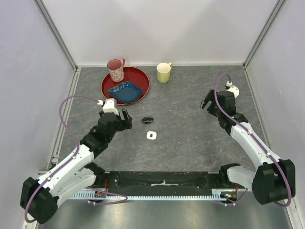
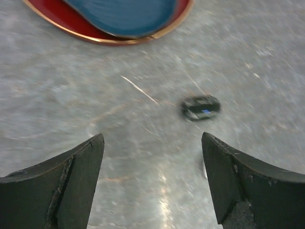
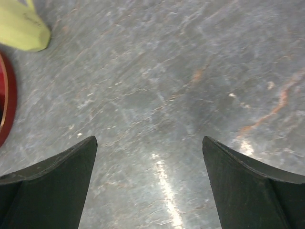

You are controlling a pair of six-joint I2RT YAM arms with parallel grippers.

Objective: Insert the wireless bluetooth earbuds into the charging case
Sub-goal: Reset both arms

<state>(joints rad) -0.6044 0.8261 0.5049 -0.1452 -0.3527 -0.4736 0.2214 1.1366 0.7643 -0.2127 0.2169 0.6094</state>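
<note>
The charging case [image 1: 151,135] is a small white rounded square with a dark spot at its centre, lying on the grey table mid-centre. In the left wrist view only a white sliver of it [image 2: 204,170] shows beside the right finger. No white earbuds show in any view. My left gripper [image 1: 126,119] [image 2: 151,138] is open and empty, left of the case and a little above the table. My right gripper [image 1: 206,102] [image 3: 149,139] is open and empty over bare table at the right, far from the case.
A small black oval object [image 1: 147,119] [image 2: 200,107] lies just behind the case. A red plate [image 1: 141,76] with a blue dish [image 1: 125,91] and a pink mug [image 1: 116,69] stands at the back. A yellow-green mug [image 1: 163,72] [image 3: 21,28] stands to its right.
</note>
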